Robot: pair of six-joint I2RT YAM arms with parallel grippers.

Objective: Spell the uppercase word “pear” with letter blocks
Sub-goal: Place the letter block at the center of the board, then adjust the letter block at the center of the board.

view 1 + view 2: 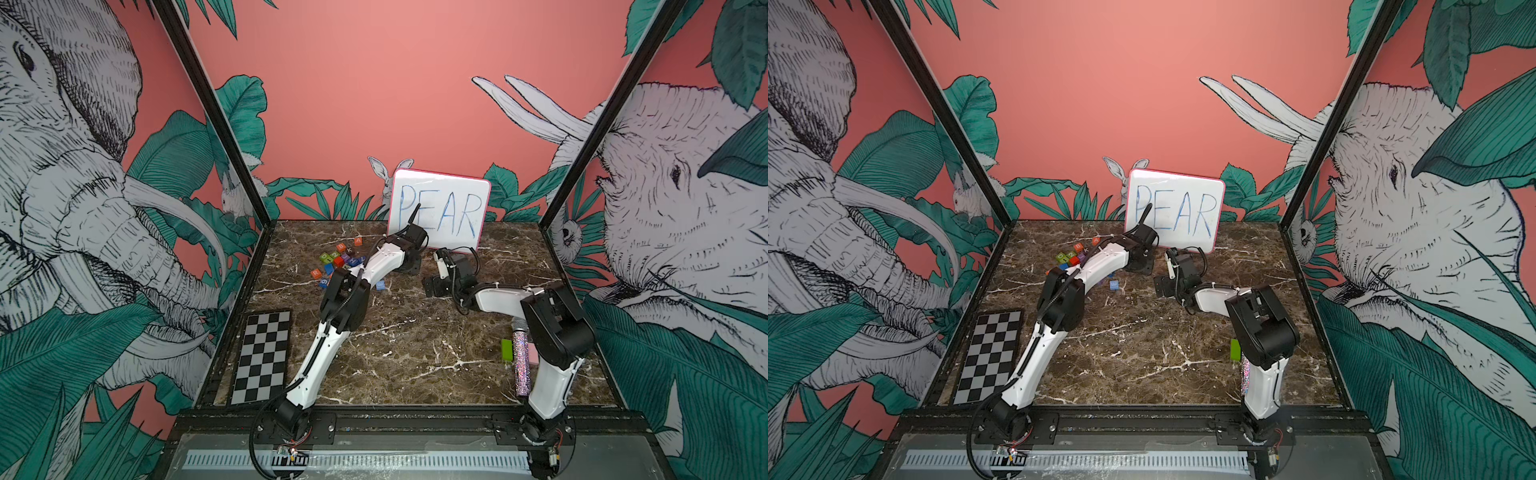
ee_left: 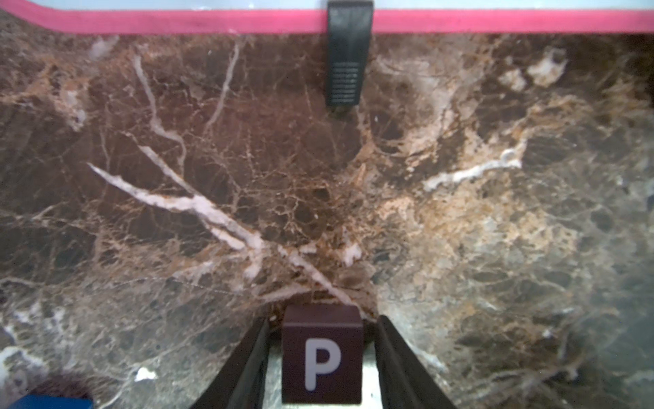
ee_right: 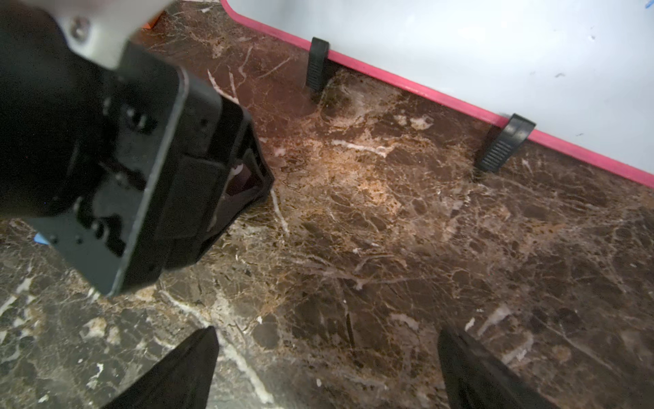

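Currently: maroon P block (image 2: 322, 354) on table (image 2: 495, 248), near side of whiteboard (image 2: 177, 21), left end; left gripper (image 2: 323, 320) narrowly parted around it, seemingly not touching; right gripper (image 3: 327, 333) wide, empty; other letter blocks (image 1: 338, 262) clustered far left.

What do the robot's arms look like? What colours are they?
The left arm and right arm have smooth white shells, chunky black joints and thin black cables running alongside. The left end effector and right end effector each have two black, tapering fingers.
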